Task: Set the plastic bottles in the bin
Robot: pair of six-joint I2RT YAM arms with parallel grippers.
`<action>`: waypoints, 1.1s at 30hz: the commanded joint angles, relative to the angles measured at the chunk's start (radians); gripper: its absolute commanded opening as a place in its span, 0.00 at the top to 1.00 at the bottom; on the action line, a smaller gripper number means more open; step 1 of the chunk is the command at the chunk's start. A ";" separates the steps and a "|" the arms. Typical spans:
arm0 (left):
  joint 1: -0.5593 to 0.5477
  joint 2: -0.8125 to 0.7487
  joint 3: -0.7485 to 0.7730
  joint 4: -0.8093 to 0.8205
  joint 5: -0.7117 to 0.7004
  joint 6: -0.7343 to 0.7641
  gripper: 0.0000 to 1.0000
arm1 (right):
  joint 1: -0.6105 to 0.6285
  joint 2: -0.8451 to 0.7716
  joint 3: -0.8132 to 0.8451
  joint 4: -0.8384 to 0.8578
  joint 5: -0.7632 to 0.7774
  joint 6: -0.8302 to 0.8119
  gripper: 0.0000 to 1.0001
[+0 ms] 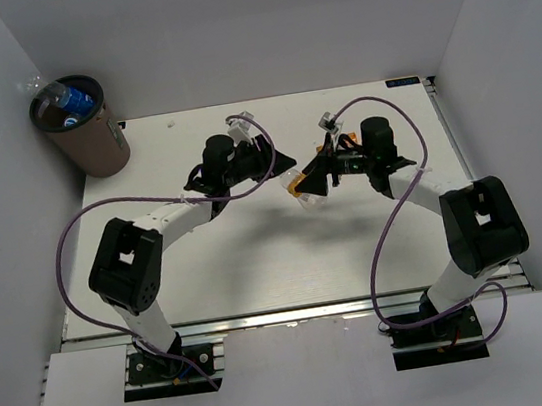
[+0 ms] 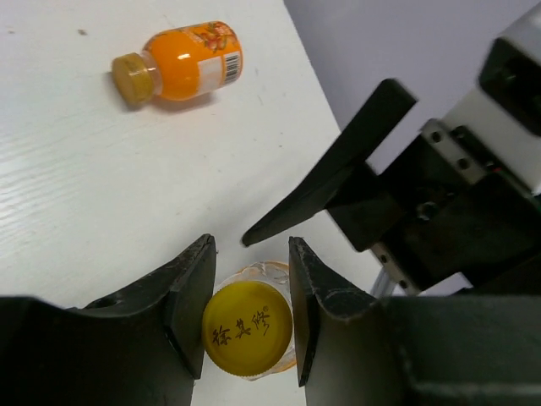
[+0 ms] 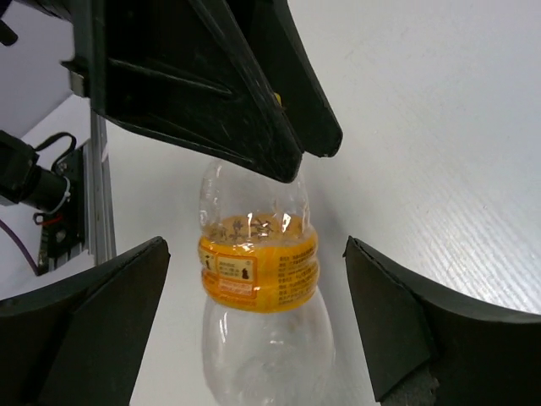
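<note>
The left arm point(image 1: 129, 268) and right arm point(image 1: 481, 224) are built alike: white links between bulky black joint housings, each on a black base plate point(image 1: 173, 370) well behind its gripper. A thin purple cable point(image 1: 65, 242) runs back from each gripper in slack loops. The left gripper point(image 2: 251, 247) has matte black fingers point(image 2: 190, 296), broad at the root, with scuffed inner faces. The right gripper point(image 3: 254, 245) carries the same black wedge-shaped fingers, and behind them a silver block point(image 2: 439, 165) with small screws.
</note>
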 commanded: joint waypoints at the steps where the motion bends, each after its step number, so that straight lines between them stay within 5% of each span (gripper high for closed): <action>1: 0.030 -0.097 0.075 -0.121 -0.087 0.105 1.00 | -0.021 -0.053 0.077 0.061 -0.027 0.045 0.11; 7: 0.254 -0.176 0.153 -0.148 -0.164 0.099 1.00 | -0.104 -0.069 0.065 0.180 -0.115 0.207 0.11; 14: 0.484 -0.191 0.485 -0.452 -0.623 0.345 1.00 | -0.168 -0.088 0.008 0.239 -0.103 0.264 0.11; 18: 0.585 -0.133 0.644 -0.469 -0.876 0.433 1.00 | -0.172 -0.125 -0.019 0.249 -0.078 0.255 0.11; 25: 0.754 0.085 0.957 -0.517 -0.936 0.396 1.00 | -0.175 -0.197 -0.046 0.185 -0.024 0.169 0.11; 33: 0.762 0.283 1.122 -0.561 -0.967 0.395 1.00 | -0.173 -0.221 -0.049 0.111 0.052 0.103 0.11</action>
